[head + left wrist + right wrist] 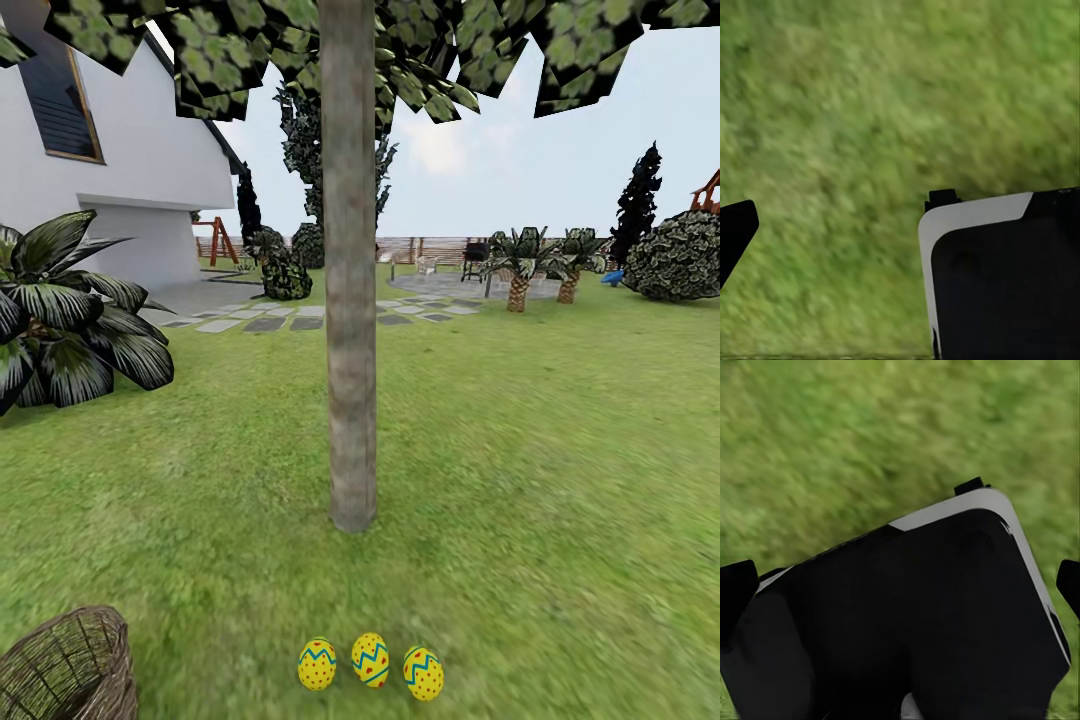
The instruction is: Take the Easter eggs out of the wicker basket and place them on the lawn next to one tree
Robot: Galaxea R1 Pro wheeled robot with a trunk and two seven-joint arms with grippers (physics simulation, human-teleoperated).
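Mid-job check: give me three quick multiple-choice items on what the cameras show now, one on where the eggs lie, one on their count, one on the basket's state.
1. Where do the three Easter eggs lie?
A. in the wicker basket
B. in a row on the lawn before the tree
C. on the paving slabs

2. How many eggs are on the grass?
A. one
B. two
C. three

3. What does the visible part of the wicker basket hold?
A. no eggs
B. one egg
C. leaves

Answers: 1 B, the eggs sit side by side on the lawn short of the tree. 2 C, three patterned yellow eggs can be counted. 3 A, its visible weave holds nothing, though the frame edge cuts it off.
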